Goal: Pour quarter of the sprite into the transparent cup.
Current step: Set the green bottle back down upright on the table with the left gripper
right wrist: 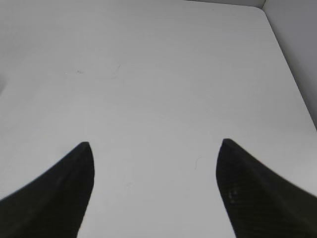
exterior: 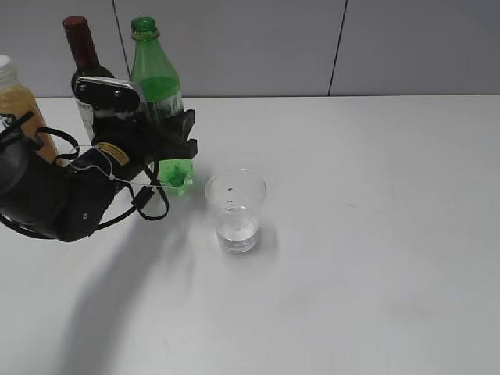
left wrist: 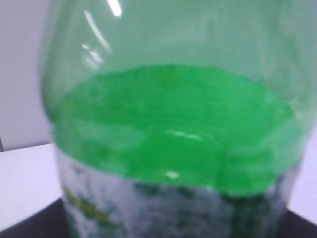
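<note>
Exterior view shows our left gripper (exterior: 160, 129) closed around the upright sprite (exterior: 158, 86), with the cup (exterior: 235, 209) standing just to its right, so we judge the tilt goes rightward. Our right gripper (right wrist: 156, 163) hangs wide open over bare table (right wrist: 158, 74), holding nothing.

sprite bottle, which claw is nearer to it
Left. The left claw is around the sprite bottle, which fills its wrist view. The right claw is open over bare table, no bottle in sight.
</note>
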